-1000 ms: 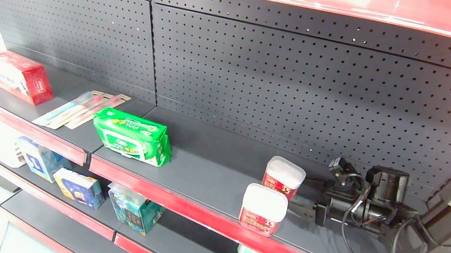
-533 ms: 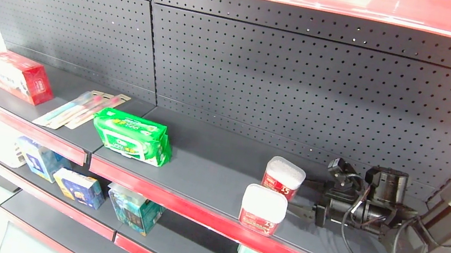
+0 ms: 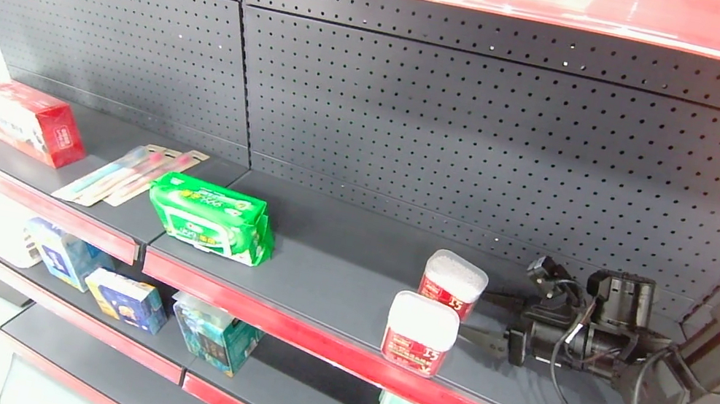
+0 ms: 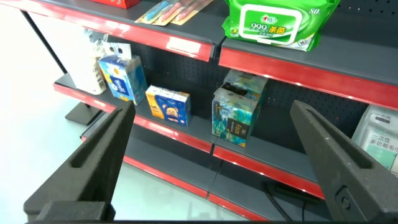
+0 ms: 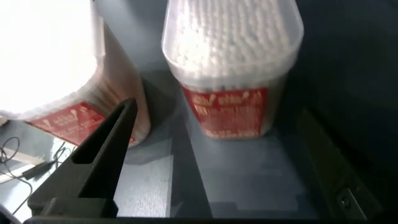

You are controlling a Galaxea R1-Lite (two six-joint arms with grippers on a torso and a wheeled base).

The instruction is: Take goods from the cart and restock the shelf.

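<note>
Two cotton-swab tubs are counted on the shelf (image 3: 334, 264), both upright with the long axis vertical and the white lids uppermost. The rear tub (image 3: 453, 283) is set further in. The front tub (image 3: 420, 333) is set near the red shelf edge, just beside the rear one and seemingly not touching it.

The right gripper (image 3: 475, 314) is laid level above the shelf board and aimed toward the robot's left. Its jaws are spread wide and nothing is held. The rear tub is found straight ahead of the jaws, just past the tips and apart from them. The front tub is offset toward the shelf edge, outside the near jaw. It is judged that a straight pull back along that line would leave both tubs undisturbed.

The left gripper (image 4: 211, 109) is much the farther of the two. It is held low before the lower shelves, jaws wide and empty.

Further along the shelf, one green wipes pack (image 3: 211, 216) and one red box (image 3: 33, 122) are counted.
</note>
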